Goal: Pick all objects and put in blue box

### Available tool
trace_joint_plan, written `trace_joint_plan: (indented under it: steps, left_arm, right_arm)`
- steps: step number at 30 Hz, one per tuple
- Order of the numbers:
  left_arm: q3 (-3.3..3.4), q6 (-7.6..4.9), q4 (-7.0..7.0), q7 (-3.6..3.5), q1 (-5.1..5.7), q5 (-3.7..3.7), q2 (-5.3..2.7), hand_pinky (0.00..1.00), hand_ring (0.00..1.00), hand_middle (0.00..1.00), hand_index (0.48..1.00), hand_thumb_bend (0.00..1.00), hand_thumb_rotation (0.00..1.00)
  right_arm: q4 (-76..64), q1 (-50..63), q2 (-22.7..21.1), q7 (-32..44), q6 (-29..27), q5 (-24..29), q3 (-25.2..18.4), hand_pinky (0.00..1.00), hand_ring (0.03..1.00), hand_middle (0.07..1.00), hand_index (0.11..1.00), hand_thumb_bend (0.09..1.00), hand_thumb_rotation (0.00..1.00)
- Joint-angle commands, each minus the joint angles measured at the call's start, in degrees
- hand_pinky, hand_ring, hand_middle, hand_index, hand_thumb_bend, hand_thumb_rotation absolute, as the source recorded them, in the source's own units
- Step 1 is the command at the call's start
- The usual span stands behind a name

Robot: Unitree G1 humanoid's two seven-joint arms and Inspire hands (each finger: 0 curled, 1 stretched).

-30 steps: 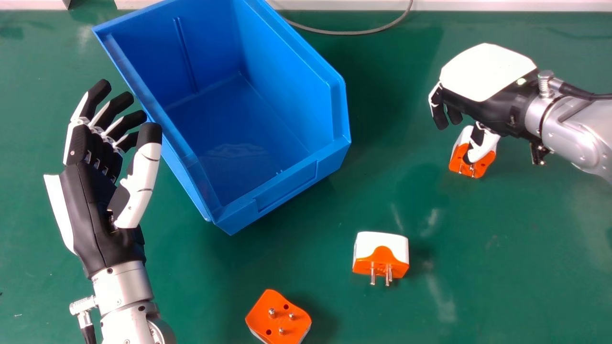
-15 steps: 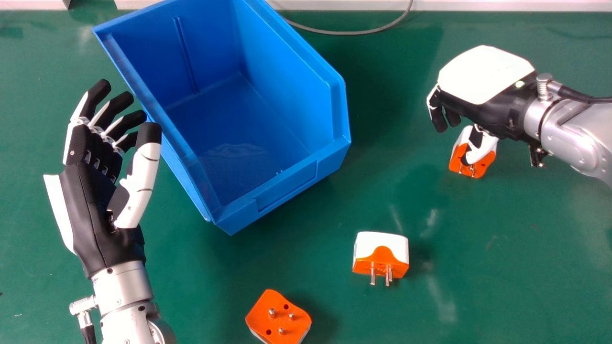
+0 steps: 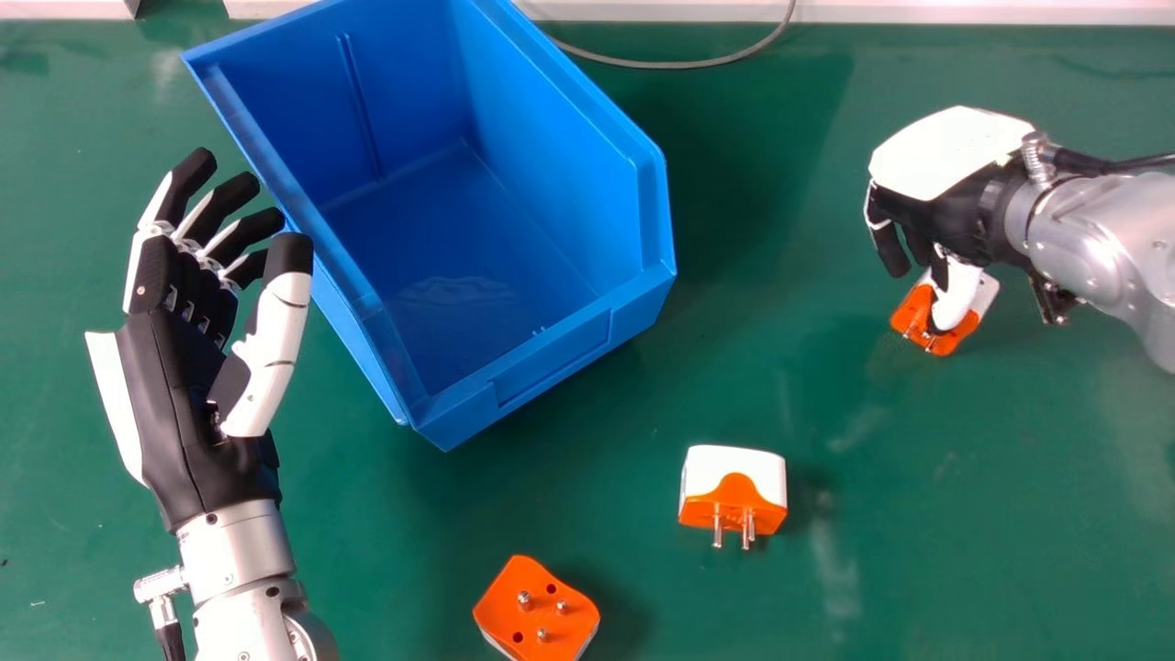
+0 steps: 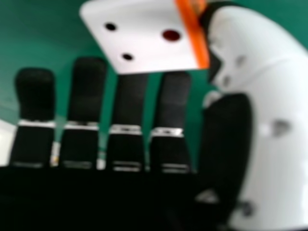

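Inspected from near to far, starting at the near edge of the green surface (image 3: 1010, 505). Noted there, left of centre: front plug (image 3: 532, 617), orange face and prongs up. Recorded farther in and to the right, well apart from it: middle plug (image 3: 734, 468), white on top, orange on the side toward the near edge, prongs pointing that way.

Observed toward the left edge: left hand (image 3: 174, 395), palm turned toward the box side, fingers (image 3: 225, 197) slightly bent and apart, thumb likewise apart from them. Seen with fingertips just beside the blue box (image 3: 551, 344).

Found toward the right edge: right hand (image 3: 950, 156), back upward, fingers bent down and thumb bent across the orange side of the third plug (image 4: 144, 45), clamped on it. Cannot tell whether lifted or in contact with the surface.

Logged left of centre, reaching toward the far edge: blue box, set askew, open side up. Noted beyond, along the far edge: grey cable (image 3: 684, 65) in a shallow curve, running up to a white ledge (image 3: 964, 11).
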Motion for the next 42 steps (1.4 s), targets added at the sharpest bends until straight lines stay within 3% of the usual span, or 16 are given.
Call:
trace_joint_plan:
  steps: [1, 4, 7, 11, 17, 29, 33, 36, 38, 42]
  left_arm:
    - [-0.06, -0.79, -1.21, 0.0, 0.06, 0.04, 0.23, 0.64, 0.7, 0.77, 0.807, 0.66, 0.43]
    - [-0.05, -0.86, -1.08, -0.03, -0.05, -0.01, 0.22, 0.64, 0.7, 0.77, 0.806, 0.66, 0.43]
    - [-0.08, -1.04, -0.88, -0.14, -0.21, -0.03, 0.23, 0.64, 0.7, 0.77, 0.806, 0.67, 0.43]
    - [-0.13, -0.87, -1.02, -0.05, -0.22, 0.1, 0.14, 0.64, 0.7, 0.76, 0.806, 0.66, 0.43]
    - [-0.2, -1.05, -0.73, 0.26, -0.34, 0.49, 0.07, 0.64, 0.7, 0.76, 0.806, 0.66, 0.43]
    - [-0.38, -1.06, -0.6, 0.21, -0.62, 0.24, -0.09, 0.64, 0.7, 0.76, 0.808, 0.66, 0.43]
    - [-0.47, -0.9, -1.23, 0.54, -0.54, 0.73, -0.15, 0.64, 0.7, 0.77, 0.807, 0.66, 0.43]
    - [-0.54, -0.84, -1.58, 0.62, -0.46, 0.77, -0.2, 0.64, 0.7, 0.76, 0.806, 0.66, 0.43]
    - [-0.55, -0.62, -1.86, 0.72, -0.35, 0.9, -0.18, 0.64, 0.69, 0.77, 0.808, 0.66, 0.43]
    - [-0.61, -0.15, -2.37, 0.63, -0.2, 0.6, -0.2, 0.64, 0.69, 0.77, 0.809, 0.65, 0.43]
  right_arm:
    - [-0.19, -0.83, -0.51, 1.9, 1.25, -0.23, 0.24, 0.4, 0.562, 0.673, 0.662, 0.666, 0.01]
    - [-0.05, -0.83, -0.42, 2.84, 1.63, 0.23, -0.08, 0.49, 0.689, 0.785, 0.742, 0.745, 0.04]
    - [0.11, -0.9, -0.37, 3.49, 1.54, 0.57, -0.27, 0.52, 0.743, 0.828, 0.773, 0.776, 0.05]
    - [-0.19, -0.86, -0.62, 3.47, 1.32, 0.03, 0.15, 0.6, 0.886, 0.93, 0.856, 0.873, 0.1]
    - [-0.34, -0.81, -0.87, 3.84, 1.15, 0.03, 0.19, 0.63, 0.956, 0.982, 0.901, 0.915, 0.14]
    - [0.95, -1.09, -1.32, 1.62, -2.69, 0.23, 0.84, 0.65, 0.941, 0.998, 0.904, 0.899, 0.13]
    - [1.78, -1.1, -1.25, -0.65, -5.01, -0.66, 1.71, 0.67, 0.926, 0.987, 0.897, 0.885, 0.12]
    - [2.71, -0.69, -1.05, -2.95, -6.03, -0.95, 2.1, 0.66, 0.884, 0.953, 0.874, 0.87, 0.1]
    - [3.38, -0.35, -0.9, -3.63, -6.48, -0.71, 2.09, 0.61, 0.803, 0.884, 0.837, 0.846, 0.08]
    - [4.51, 0.99, -0.96, -6.74, -7.67, -0.79, 2.31, 0.6, 0.778, 0.851, 0.809, 0.829, 0.06]
